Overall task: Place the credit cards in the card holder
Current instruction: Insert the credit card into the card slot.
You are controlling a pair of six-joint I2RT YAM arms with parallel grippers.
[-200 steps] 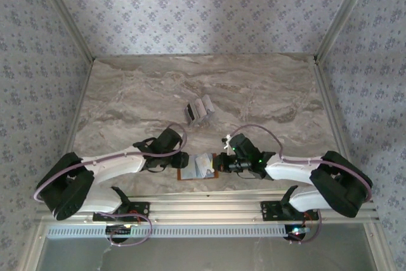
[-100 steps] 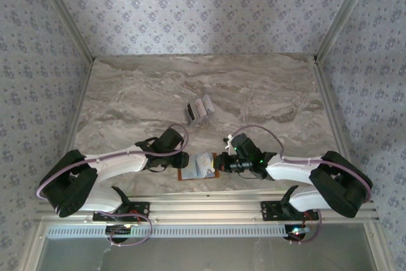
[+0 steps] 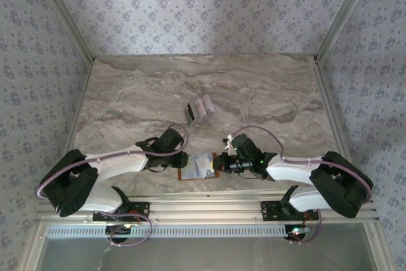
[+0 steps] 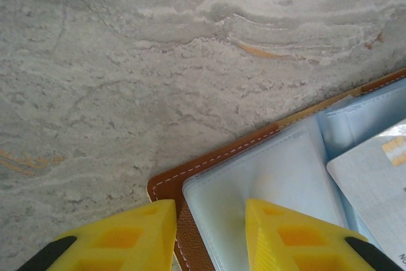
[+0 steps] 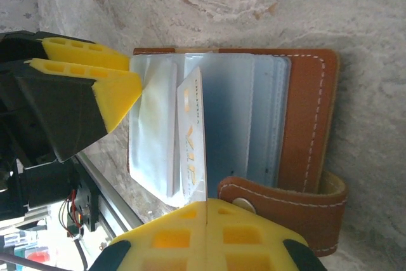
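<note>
right gripper (image 5: 207,206): jaws pressed together, pinching the near edge of a white card (image 5: 192,128) with gold print; card stands on its long edge, tilted, over the clear pockets of the card holder (image 5: 309,118)

left gripper (image 4: 209,211): jaws apart, clear gap; they straddle the holder's left corner, one yellow finger (image 4: 120,236) on the bare-table side of the stitched leather rim, the other over the clear pocket; nothing clamped that I can see

holder lies open and flat on the table (image 3: 254,90), close to the near edge, centred between the two arm bases; brown leather down, pale blue pockets up; clasp tab (image 5: 285,206) curls up at the right gripper's end, snap visible, just beside the yellow fingers

arm pose, top view: both arms folded low, forearms running inward along the near edge, wrists level and facing each other tip to tip across the holder; left comes in from the left, right from the right

remaining credit cards (image 3: 198,111) sit in a small cluster further out on the table, mid-width, well apart from both grippers
</note>
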